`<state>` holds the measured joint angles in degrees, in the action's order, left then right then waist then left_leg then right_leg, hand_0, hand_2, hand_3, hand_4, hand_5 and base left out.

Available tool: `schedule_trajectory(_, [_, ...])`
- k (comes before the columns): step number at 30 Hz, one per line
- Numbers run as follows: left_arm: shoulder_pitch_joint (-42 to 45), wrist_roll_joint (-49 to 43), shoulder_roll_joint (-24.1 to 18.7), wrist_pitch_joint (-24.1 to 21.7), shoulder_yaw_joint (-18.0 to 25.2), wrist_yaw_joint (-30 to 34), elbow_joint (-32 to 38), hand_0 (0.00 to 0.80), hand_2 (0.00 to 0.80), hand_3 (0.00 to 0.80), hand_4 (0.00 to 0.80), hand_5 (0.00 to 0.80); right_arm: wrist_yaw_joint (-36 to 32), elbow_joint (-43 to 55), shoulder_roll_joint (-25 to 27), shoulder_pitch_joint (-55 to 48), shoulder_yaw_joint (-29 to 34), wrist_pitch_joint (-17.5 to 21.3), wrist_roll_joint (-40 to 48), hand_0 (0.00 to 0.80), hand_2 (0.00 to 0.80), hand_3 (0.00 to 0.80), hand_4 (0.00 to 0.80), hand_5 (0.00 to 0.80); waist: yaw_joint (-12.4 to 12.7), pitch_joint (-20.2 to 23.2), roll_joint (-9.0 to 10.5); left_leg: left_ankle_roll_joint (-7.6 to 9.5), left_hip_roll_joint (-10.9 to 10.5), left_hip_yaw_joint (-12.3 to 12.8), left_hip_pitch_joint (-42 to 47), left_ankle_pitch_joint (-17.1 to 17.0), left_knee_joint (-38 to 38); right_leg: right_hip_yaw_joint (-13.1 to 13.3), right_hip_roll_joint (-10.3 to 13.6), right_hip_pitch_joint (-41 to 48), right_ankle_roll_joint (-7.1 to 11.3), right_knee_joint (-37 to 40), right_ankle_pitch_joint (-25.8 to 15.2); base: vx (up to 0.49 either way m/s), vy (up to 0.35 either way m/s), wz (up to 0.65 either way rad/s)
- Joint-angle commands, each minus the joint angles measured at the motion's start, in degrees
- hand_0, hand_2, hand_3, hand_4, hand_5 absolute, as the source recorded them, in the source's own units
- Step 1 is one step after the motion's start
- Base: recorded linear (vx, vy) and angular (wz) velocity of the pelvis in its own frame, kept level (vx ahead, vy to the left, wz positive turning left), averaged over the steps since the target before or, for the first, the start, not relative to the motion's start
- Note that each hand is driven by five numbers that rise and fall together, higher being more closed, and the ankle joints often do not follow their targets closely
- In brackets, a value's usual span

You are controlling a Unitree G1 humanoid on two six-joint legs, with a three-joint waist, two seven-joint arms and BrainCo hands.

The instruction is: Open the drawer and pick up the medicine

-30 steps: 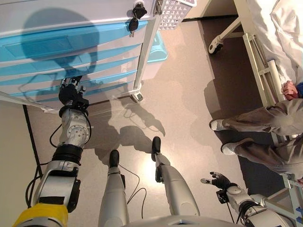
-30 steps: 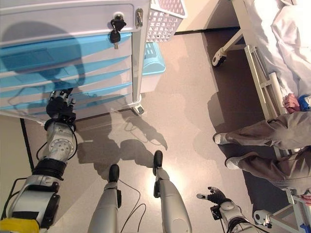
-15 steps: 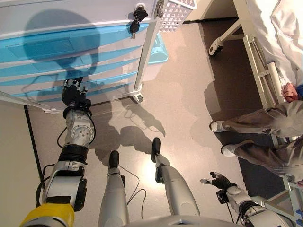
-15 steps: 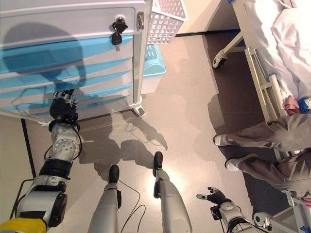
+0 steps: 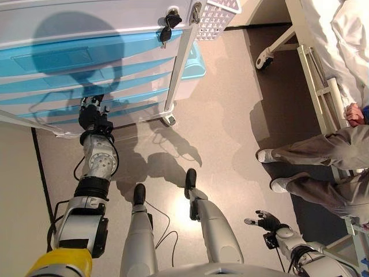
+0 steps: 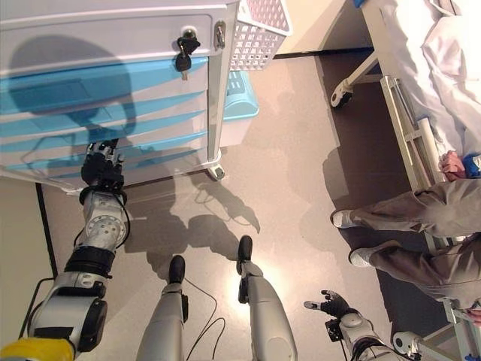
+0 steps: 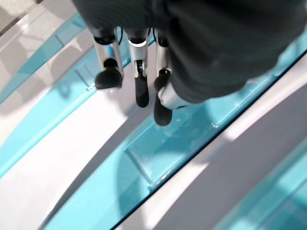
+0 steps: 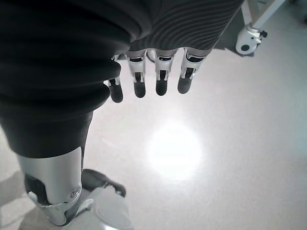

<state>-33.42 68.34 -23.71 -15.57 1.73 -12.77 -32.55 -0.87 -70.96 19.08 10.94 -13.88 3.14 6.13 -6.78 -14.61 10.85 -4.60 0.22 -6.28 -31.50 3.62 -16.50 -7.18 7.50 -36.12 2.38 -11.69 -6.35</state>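
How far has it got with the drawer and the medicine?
Nothing is done: all the blue drawers of the white cart look closed. The left hand is at a lower drawer front; the right hand hangs open. Opening and picking remain; no medicine shows.

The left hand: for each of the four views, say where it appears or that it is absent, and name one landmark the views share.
Left eye view: left hand at a lower blue drawer, left of centre.
Right eye view: left hand, far left, same drawer.
Left wrist view: fingers over a blue drawer front.
Right wrist view: absent.
Shared landmark: the blue drawers on the cart, in all but the right wrist view.

Turquoise drawers (white basket)
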Motion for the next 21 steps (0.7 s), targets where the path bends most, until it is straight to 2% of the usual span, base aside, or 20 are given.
schedule_trajectory(1, [-6.18,-7.73,-1.88,-9.09,0.31,9.58,22.27,0.800,0.800,0.800,0.800,0.800,0.34,-1.60,3.65,-4.81,-1.05,-0.36,-0.49,0.000,0.000,0.000,0.000,0.000,1.78,4.76,-2.68,2.73,-2.66,-1.53,-6.83,-2.92,-1.88,-1.89,-1.23,0.90,2.20,-5.65,5.25,-0.037,-0.023,0.04])
schedule_trajectory(21, [-1.34,-7.53,1.53,-7.64,0.58,10.89,24.73,0.800,0.800,0.800,0.800,0.800,0.40,-2.03,3.92,-5.08,-0.60,-0.38,-0.97,0.000,0.000,0.000,0.000,0.000,2.88,4.50,-3.14,2.19,-2.48,-2.91,-7.15,-3.69,-2.71,-3.39,-1.29,0.43,1.34,-8.94,7.11,-0.011,-0.012,0.02])
